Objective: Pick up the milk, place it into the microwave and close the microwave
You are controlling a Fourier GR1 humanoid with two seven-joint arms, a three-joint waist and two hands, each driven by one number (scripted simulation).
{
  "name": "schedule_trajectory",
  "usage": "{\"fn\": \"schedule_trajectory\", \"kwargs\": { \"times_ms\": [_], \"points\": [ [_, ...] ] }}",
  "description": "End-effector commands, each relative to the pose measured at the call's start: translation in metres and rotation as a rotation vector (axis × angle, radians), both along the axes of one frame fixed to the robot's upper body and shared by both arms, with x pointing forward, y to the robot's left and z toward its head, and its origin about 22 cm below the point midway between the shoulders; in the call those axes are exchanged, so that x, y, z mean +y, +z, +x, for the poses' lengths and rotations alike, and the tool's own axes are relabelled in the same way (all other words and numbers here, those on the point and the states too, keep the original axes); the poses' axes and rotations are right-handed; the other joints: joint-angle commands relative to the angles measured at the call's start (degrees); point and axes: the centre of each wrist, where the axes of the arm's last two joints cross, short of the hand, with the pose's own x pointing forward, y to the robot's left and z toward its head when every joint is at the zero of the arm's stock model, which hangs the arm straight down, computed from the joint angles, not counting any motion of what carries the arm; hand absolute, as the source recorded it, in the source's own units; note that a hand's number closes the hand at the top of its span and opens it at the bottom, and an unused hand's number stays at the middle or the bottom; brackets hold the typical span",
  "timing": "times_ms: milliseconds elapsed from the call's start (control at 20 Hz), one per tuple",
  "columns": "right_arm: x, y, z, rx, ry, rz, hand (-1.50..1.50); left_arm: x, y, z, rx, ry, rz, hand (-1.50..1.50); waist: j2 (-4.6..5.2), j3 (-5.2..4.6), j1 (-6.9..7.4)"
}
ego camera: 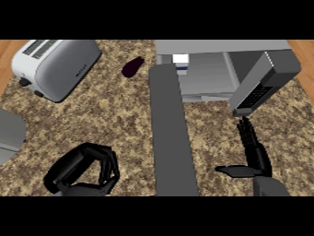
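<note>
So the milk is already sitting inside the microwave, way at the back left, only partly showing. That part looks done to me. What's left is shutting the door, which is swung out and hanging open. The right robot hand is just below the microwave's control panel, fingers straight and open, holding nothing, well apart from the milk. Not lined up to push the door closed. The left robot hand rests low on the surface, fingers curled, empty. A toaster sits far left.
</note>
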Motion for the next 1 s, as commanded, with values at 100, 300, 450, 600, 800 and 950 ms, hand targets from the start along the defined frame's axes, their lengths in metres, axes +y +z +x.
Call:
{"fn": "schedule_trajectory", "kwargs": {
  "times_ms": [100,300,450,600,800,950],
  "points": [
    [-0.069,0.005,-0.059,-0.039,-0.036,-0.007,-1.50,-0.030,-0.015,0.012,-0.031,-0.084,0.079,1.50,0.15,-0.08,-0.24],
    [-0.068,0.007,-0.094,-0.074,-0.037,0.037,-1.50,-0.061,-0.027,0.010,-0.047,-0.106,0.082,1.50,0.34,-0.03,0.37],
    [-0.079,0.019,-0.112,-0.101,-0.019,0.050,-1.50,-0.069,-0.039,0.020,-0.112,-0.119,0.109,1.50,0.57,-0.01,0.61],
    [-0.097,0.045,-0.124,-0.147,0.009,0.052,-1.50,-0.086,-0.045,0.019,-0.055,-0.138,0.067,1.50,0.59,-0.01,0.50],
    [-0.096,0.071,-0.127,-0.210,0.034,0.050,-1.50,-0.125,-0.059,0.003,-0.062,-0.217,0.093,1.50,0.71,-0.01,0.06],
    [-0.089,0.084,-0.121,-0.223,0.114,0.116,-1.50,-0.146,-0.064,-0.006,-0.007,-0.239,0.112,1.50,0.91,0.03,-0.28]
  ]
}}
